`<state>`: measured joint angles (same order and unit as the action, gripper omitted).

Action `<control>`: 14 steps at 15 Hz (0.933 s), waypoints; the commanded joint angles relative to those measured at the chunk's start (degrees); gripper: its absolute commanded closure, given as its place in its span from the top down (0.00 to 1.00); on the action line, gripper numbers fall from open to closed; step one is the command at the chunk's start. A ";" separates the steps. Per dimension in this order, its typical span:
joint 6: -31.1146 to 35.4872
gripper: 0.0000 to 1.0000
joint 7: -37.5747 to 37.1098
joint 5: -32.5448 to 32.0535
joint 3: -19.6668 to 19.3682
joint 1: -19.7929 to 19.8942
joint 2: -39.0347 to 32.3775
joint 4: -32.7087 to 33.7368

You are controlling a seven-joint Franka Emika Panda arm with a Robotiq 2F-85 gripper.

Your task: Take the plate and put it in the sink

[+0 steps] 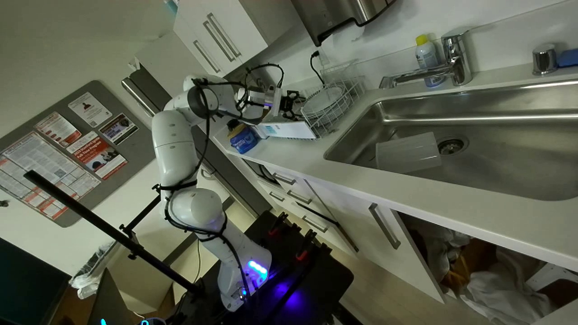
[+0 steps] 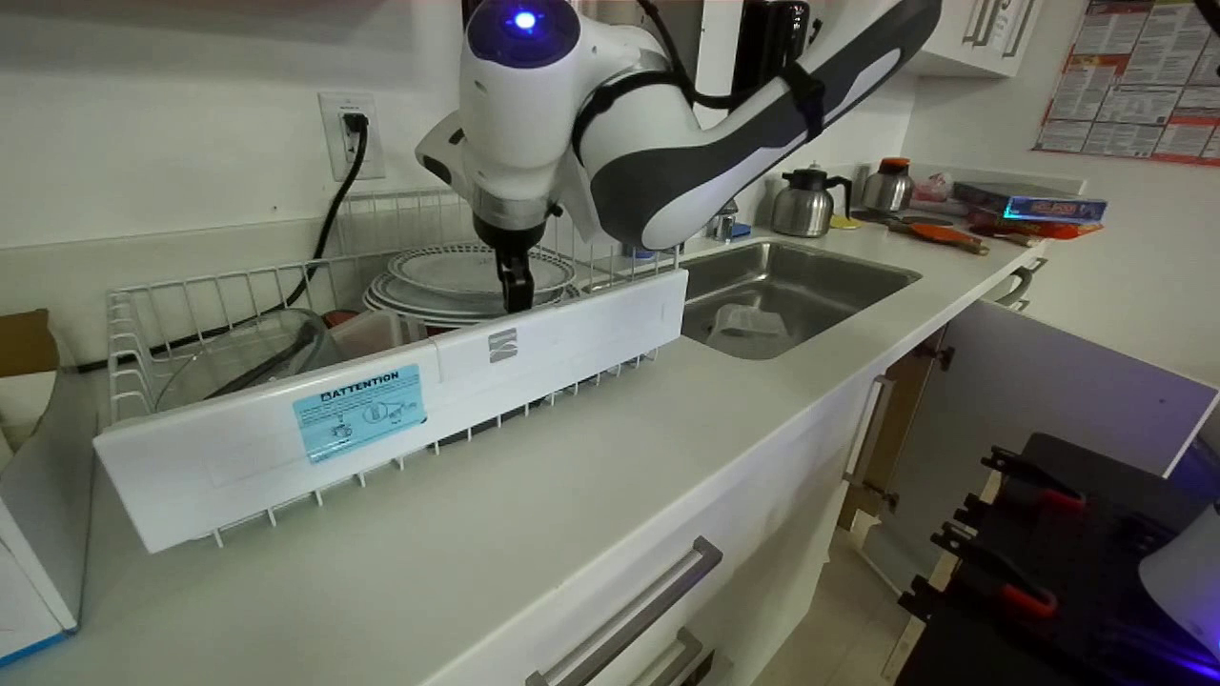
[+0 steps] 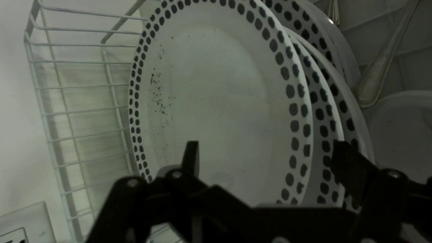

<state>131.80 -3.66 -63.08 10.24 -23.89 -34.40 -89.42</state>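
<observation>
A white counter (image 2: 400, 572) runs through both exterior views, and above it reaches the arm (image 1: 176, 144). Set into the counter is the steel sink (image 1: 510, 176). Near the sink, on the counter, stands the wire rack (image 3: 116, 108), and along its long side there is a white panel (image 2: 572, 329) with a blue label. The plate (image 3: 216, 94), round and pale, with two rows of dark dots on its rim, is in the rack; it lies nearly flat on top of the lower plates (image 3: 320, 104). A see-through box (image 1: 406, 153) is inside the sink. At the sink's back edge rises the tap (image 1: 459, 65). The gripper (image 3: 265, 145) points downward at the plate; its fingers (image 3: 190, 158) are spread wide, one seen over the plate's face, the other beyond its rim, over the lower plates. Whether they touch anything, I cannot tell. A bottle (image 1: 426, 54) with yellow cap stands beside the tap. The drain (image 1: 453, 146) is just beside the box. Small dark specks (image 3: 157, 91) are on the plate.
</observation>
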 commanded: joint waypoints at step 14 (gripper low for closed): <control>4.03 0.01 -1.56 -6.68 -1.33 -0.19 -0.31 0.25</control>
<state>134.46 -3.85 -67.66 9.29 -23.95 -35.67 -89.09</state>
